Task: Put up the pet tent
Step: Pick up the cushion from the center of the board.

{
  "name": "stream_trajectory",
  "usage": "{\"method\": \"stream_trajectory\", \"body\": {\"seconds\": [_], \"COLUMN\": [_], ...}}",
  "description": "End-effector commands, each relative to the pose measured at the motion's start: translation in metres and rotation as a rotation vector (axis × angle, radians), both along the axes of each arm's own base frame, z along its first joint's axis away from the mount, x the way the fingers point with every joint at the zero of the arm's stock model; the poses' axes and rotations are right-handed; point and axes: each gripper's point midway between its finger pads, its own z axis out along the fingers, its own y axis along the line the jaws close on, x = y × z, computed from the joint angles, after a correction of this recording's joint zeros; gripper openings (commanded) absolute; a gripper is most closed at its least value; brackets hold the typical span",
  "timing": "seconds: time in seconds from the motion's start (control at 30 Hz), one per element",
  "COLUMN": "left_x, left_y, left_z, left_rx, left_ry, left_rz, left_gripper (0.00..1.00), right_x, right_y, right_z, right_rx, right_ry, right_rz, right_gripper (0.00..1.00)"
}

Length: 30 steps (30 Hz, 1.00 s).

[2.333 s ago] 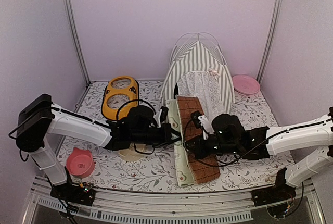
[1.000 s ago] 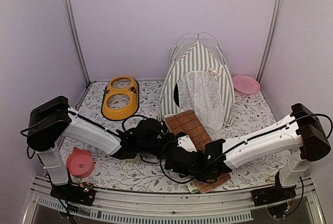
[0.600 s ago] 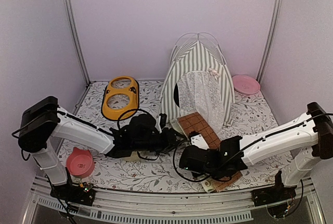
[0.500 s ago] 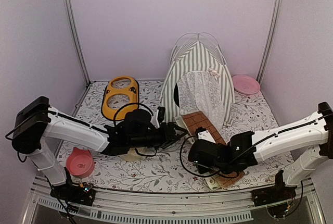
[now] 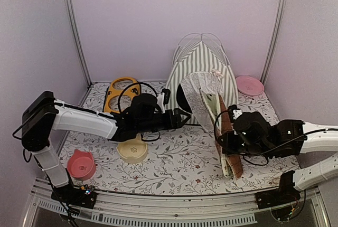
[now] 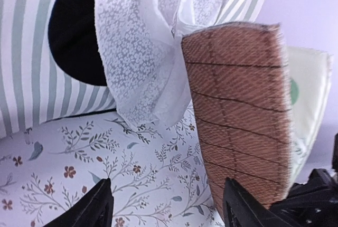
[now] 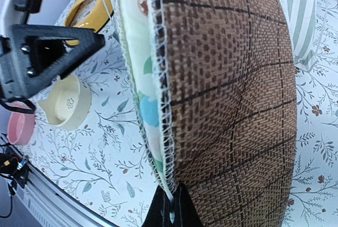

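Tent (image 5: 203,74) stands at the surface's (image 5: 174,158) back. Mat (image 5: 227,132) stands on edge before its door (image 6: 74,37), pinched by the right claw (image 7: 170,211). Left claw (image 6: 166,187), spread near the door, should lift the lace (image 6: 142,63) so the mat slides in flat.

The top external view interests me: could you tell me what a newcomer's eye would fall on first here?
The striped pet tent stands upright at the back centre of the table. Just in front of it, to the right, the right end effector grips a mat held on edge, its brown woven backing showing. The left end effector is open near the tent's door.
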Motion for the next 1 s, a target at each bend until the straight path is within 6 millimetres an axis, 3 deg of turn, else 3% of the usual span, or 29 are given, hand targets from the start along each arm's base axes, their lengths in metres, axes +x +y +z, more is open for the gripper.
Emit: {"method": "stream_trajectory", "body": {"seconds": [0.0,0.2,0.23,0.63,0.8,0.97], "left_x": [0.016,0.038,0.043,0.071,0.076,0.075], "left_y": [-0.016,-0.045,-0.050,-0.074,-0.082,-0.093], "left_z": [-0.018,-0.021,-0.033,-0.073,-0.086,-0.091], "left_rx": [0.075,0.034,0.045,0.085,0.082,0.055], "left_ry": [-0.057,-0.053,-0.039,-0.008,0.010,0.011], "left_rz": [-0.040,-0.019,-0.011,0.053,0.065,0.052], "left_gripper": [0.76,0.82,0.82,0.84,0.84,0.86], "right_x": [0.002,-0.011,-0.013,-0.006,-0.001,0.000], "right_y": [0.005,0.006,0.004,-0.059,-0.083,-0.092], "right_z": [0.027,0.054,0.058,0.131,0.151,0.164], "right_rx": [0.119,0.198,0.202,0.147,0.100,0.095], "right_ry": [-0.031,-0.038,-0.038,-0.170,-0.224,-0.262], "right_rz": [0.054,0.140,0.140,-0.003,-0.070,-0.088], "right_gripper": [0.00,0.00,0.00,0.00,0.00,0.00]}}
